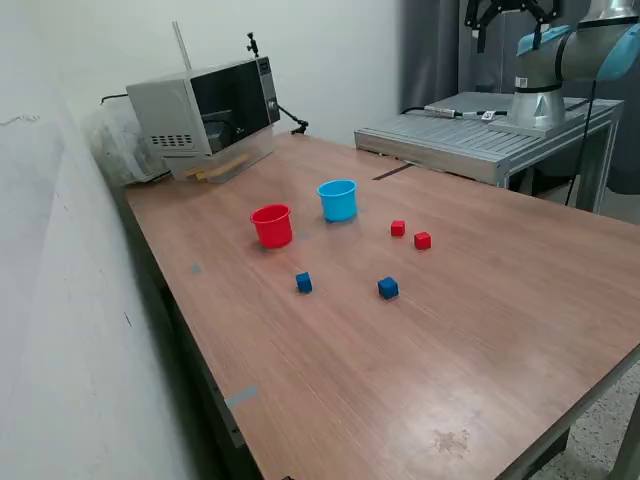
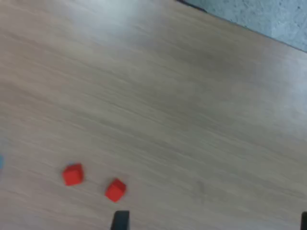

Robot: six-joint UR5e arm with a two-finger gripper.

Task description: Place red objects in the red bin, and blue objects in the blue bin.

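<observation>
In the exterior view two small red cubes (image 1: 398, 228) (image 1: 422, 240) lie close together on the wooden table (image 1: 500, 330). Two dark blue cubes (image 1: 303, 283) (image 1: 388, 288) lie nearer the front. The red cup (image 1: 272, 225) and the light blue cup (image 1: 338, 200) stand upright side by side behind them. My gripper (image 1: 512, 25) hangs high above the table's far right, open and empty. In the wrist view both red cubes (image 2: 73, 174) (image 2: 115, 189) show far below, and the gripper (image 2: 212, 223) has its fingertips (image 2: 120, 220) wide apart.
A microwave (image 1: 205, 110) stands at the table's back corner with a plastic bag beside it. The arm's base (image 1: 540, 95) sits on a grey metal platform (image 1: 470, 135) at the back right. A wall runs along the exterior view's left.
</observation>
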